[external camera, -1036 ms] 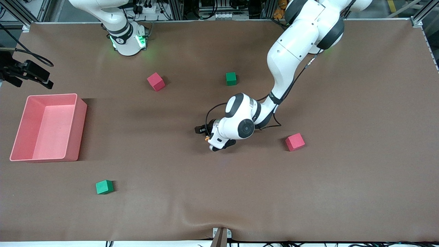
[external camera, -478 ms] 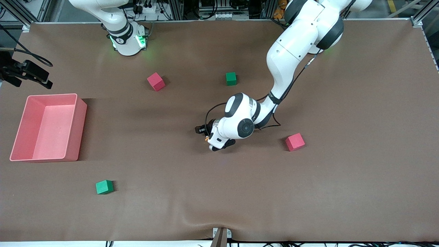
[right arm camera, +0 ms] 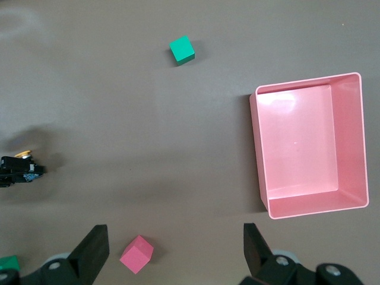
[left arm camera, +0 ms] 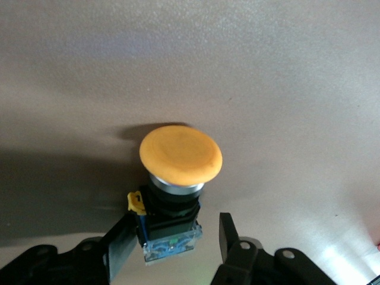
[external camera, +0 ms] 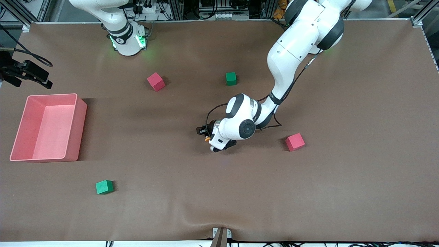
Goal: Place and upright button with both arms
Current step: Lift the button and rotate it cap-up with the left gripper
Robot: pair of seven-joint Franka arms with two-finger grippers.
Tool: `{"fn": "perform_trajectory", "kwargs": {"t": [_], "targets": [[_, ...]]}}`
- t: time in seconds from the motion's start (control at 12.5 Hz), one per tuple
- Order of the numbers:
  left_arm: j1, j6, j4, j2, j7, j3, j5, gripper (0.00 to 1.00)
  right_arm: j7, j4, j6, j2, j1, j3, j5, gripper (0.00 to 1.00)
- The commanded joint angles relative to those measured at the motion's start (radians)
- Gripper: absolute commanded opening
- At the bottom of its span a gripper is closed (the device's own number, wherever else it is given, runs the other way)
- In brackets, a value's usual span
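Note:
The button [left arm camera: 181,155] has a round orange cap on a black body with a bluish base. It lies tilted on the brown cloth near the table's middle. My left gripper [left arm camera: 176,222] is low around its body. One finger [left arm camera: 122,249] touches the body and the other stands a small gap off it, so the gripper is open. In the front view only a bit of orange [external camera: 206,139] shows beside the left gripper [external camera: 205,134]. My right gripper [right arm camera: 175,228] is wide open and empty, high over the table. It waits there. The button [right arm camera: 22,166] also shows small in the right wrist view.
A pink bin [external camera: 80,113] stands at the right arm's end. A red cube [external camera: 156,81] and a green cube [external camera: 231,78] lie toward the bases. Another red cube [external camera: 295,142] lies beside the left arm's hand. Another green cube [external camera: 104,187] lies nearer the camera.
The left hand has closed a little by the button. Nothing else has visibly moved.

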Motion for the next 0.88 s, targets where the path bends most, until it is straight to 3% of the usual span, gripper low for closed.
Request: {"fn": "perform_trajectory", "kwargs": {"t": [0.0,0.08,0.48,0.56,0.8], "targets": [[0.003,0.031,0.031,0.033,0.016,0.012,-0.014,0.55,-0.008,0.014,-0.012,0.004,-0.134,0.128,-0.012,1.0],[0.006,0.031,0.028,0.036,0.016,0.012,-0.016,0.51,-0.008,0.014,-0.012,0.004,-0.162,0.159,-0.012,1.0],[0.021,0.031,0.023,0.019,0.013,0.014,-0.014,0.18,-0.006,0.014,-0.006,0.004,-0.159,0.153,-0.01,1.0],[0.023,0.031,0.021,-0.004,0.013,0.014,-0.014,0.13,-0.006,0.014,-0.003,0.005,-0.158,0.144,-0.001,1.0],[0.024,0.026,0.008,-0.099,0.013,0.018,0.018,0.09,-0.008,0.015,-0.007,0.007,-0.112,0.058,0.017,1.0]]}}
